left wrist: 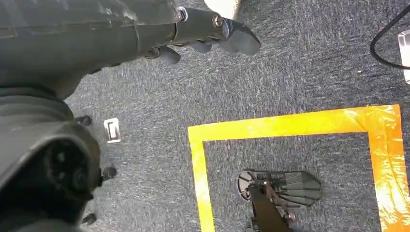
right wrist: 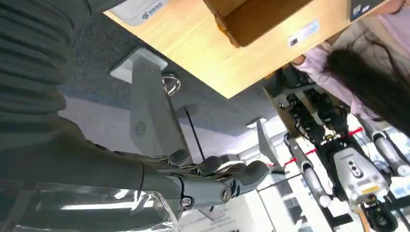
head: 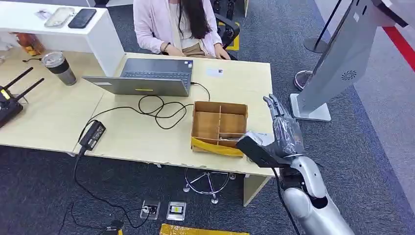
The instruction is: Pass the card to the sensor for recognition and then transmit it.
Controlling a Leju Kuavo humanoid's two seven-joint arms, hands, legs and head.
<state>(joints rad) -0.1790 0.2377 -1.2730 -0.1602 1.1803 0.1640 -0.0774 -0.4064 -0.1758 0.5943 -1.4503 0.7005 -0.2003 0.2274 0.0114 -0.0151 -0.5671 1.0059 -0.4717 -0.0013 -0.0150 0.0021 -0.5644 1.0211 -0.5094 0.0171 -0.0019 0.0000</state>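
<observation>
Your card (head: 214,72) lies on the desk (head: 147,137) beyond the cardboard box (head: 219,126), near the seated person (head: 176,24). Your right hand (head: 284,128) hovers just right of the box, fingers straight, holding nothing. Left hand (left wrist: 212,34) hangs over carpet, fingers straight, empty.

The left hand (left wrist: 212,36) hangs above grey carpet (left wrist: 290,72) with yellow tape (left wrist: 290,123).

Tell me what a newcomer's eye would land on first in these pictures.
First, the robot's right hand raised beside the table's right end, fingers straight and holding nothing, near the cardboard box with dividers and yellow tape at the table's front edge. Then the grey kiosk stand leaning on the carpet to the right, and the open laptop before a seated person.
</observation>
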